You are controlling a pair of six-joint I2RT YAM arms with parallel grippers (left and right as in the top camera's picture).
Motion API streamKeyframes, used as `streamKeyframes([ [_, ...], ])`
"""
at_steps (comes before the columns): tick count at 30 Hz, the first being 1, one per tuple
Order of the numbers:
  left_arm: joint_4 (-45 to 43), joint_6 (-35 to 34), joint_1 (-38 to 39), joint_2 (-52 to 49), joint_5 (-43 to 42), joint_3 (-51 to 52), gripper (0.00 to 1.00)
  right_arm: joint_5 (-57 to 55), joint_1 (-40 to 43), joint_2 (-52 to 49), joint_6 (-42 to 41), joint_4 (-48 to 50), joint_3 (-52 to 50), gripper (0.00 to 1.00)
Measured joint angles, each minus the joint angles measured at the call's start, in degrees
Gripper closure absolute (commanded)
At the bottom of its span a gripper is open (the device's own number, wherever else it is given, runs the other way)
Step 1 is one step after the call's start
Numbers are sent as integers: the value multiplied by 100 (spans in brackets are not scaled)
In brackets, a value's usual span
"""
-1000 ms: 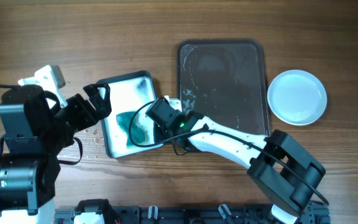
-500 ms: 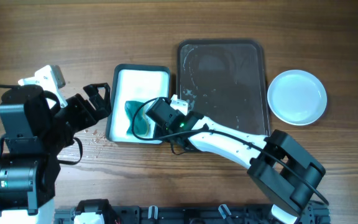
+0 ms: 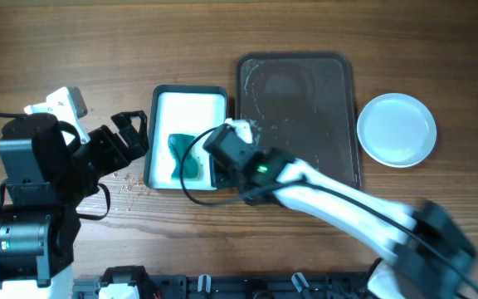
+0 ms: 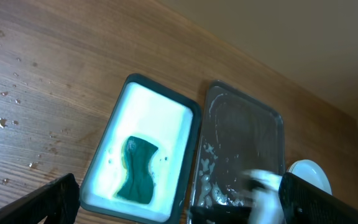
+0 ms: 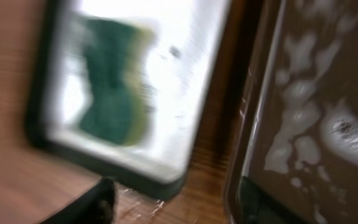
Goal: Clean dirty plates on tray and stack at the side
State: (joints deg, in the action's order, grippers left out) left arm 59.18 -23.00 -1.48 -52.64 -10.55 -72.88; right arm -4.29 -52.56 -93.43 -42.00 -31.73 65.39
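The dark tray [image 3: 338, 83] holds only foam streaks; the left wrist view shows the tray [image 4: 266, 124] and the right wrist view a blurred stretch of the tray [image 5: 328, 74]. A white plate [image 3: 397, 129] rests on the table just right of it, and the plate [image 4: 306, 171] peeks in at the left wrist view's edge. My right gripper [image 3: 229, 143] hovers over the gap between basin and tray. Its jaws stand apart in the right wrist view [image 5: 179, 205], with nothing between them. My left gripper [image 3: 135, 134] stands open left of the basin, empty [image 4: 179, 199].
A dark-rimmed white basin [image 3: 191, 104] lies square against the tray's left side, a green sponge [image 3: 185, 158] in its near half. Water drops dot the wood left of the basin [image 4: 166, 106]. The right arm [image 3: 338, 203] crosses the table's front, blurred.
A second ago the basin sat skewed with the right gripper at its right edge. It now lies straight; the right gripper has opened and shifted right. The left arm has not moved.
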Motion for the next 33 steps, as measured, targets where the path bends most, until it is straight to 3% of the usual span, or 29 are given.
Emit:
streamKeyframes([
  [6, 2, 0, 0, 0, 0, 0, 0, -22, 17, 2728, 378, -90, 7, 0],
  [13, 0, 0, 0, 0, 0, 0, 0, -476, 22, 4422, 866, -927, 24, 0],
  [20, 0, 0, 0, 0, 0, 0, 0, -2063, 186, 5888, 1390, -1189, -199, 0],
  [23, 4, 0, 0, 0, 0, 0, 0, -1930, 1119, 6059, 1987, -374, -953, 0],
  [27, 2, 0, 0, 0, 0, 0, 0, -286, 2999, 6170, 2889, 1390, -2472, 0],
  [30, 2, 0, 0, 0, 0, 0, 0, 603, 4030, 6704, 2929, 1685, -3720, 0],
  [33, -2, 0, 0, 0, 2, 0, 0, 942, 4472, 7519, 2726, 1749, -4542, 0],
])
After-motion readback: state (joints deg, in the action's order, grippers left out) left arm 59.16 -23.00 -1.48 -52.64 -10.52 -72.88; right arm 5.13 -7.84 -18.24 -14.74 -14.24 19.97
